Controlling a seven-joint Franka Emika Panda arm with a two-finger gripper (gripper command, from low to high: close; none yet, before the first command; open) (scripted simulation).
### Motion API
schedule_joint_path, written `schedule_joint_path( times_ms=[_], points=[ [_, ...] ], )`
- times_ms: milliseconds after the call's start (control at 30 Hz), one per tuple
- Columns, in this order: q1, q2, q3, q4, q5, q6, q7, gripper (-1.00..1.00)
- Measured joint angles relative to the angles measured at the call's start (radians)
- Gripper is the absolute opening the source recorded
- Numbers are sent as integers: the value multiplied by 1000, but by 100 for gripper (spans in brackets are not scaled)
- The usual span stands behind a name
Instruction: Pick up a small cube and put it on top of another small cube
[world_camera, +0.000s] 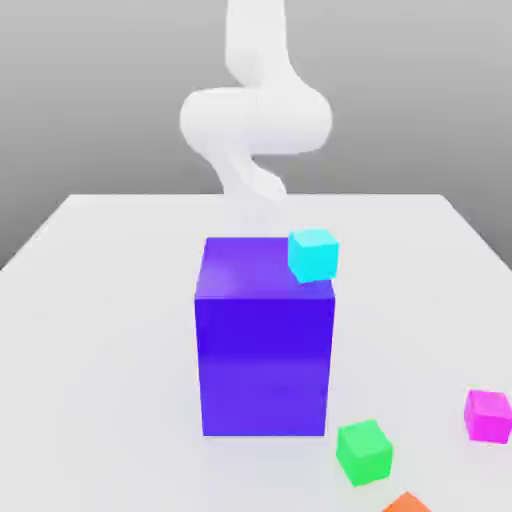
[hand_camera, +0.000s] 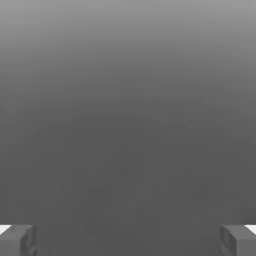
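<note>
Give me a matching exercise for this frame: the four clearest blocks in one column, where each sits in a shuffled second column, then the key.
Things:
1. pink cube
2. green cube
3. cyan cube
4. big blue block

Places:
A. up at the top corner of the big block, on the exterior view's right
B. on the table, middle of the exterior view, in front of the arm
C. on the table near the exterior view's right edge
D. on the table just off the big block's lower right corner

Pairs: 1-C, 2-D, 3-A, 4-B
</note>
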Motion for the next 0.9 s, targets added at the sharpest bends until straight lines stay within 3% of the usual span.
schedule_joint_path(
  times_ms=[300,567,900],
  points=[
    [-2,323,208,-47,-16,128,272,0],
    [33,618,368,-88,-125,238,578,0],
    [237,998,369,-129,-303,370,979,0]
  ],
)
